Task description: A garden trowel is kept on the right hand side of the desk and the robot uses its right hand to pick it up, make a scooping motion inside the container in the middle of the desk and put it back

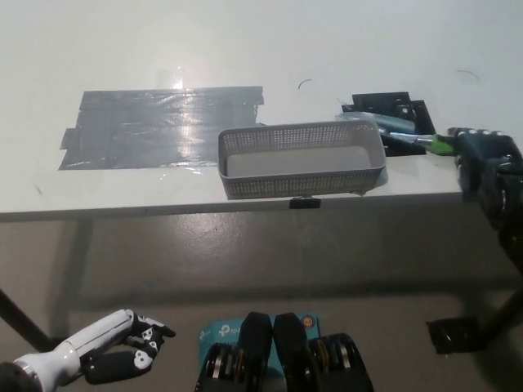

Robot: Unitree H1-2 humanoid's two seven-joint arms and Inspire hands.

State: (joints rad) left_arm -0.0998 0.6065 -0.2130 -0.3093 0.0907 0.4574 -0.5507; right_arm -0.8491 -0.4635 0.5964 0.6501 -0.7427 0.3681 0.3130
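Observation:
The garden trowel [398, 127] lies low on a black mat [391, 104] at the desk's right, just behind the basket's right end. Its metal blade points left and its green handle end [441, 145] points right. My black right hand [482, 157] sits at the desk's right edge, closed around the handle, most of which it hides. The grey mesh container [369, 173] stands in the middle near the front edge, with nothing inside. My white left hand [110, 358] hangs below the desk at the lower left, holding nothing, fingers loosely apart.
A large patch of grey tape [163, 126] covers the desk left of the container. The desk's front edge [163, 208] runs across the picture, with floor below it. A black desk foot [458, 335] shows at the lower right.

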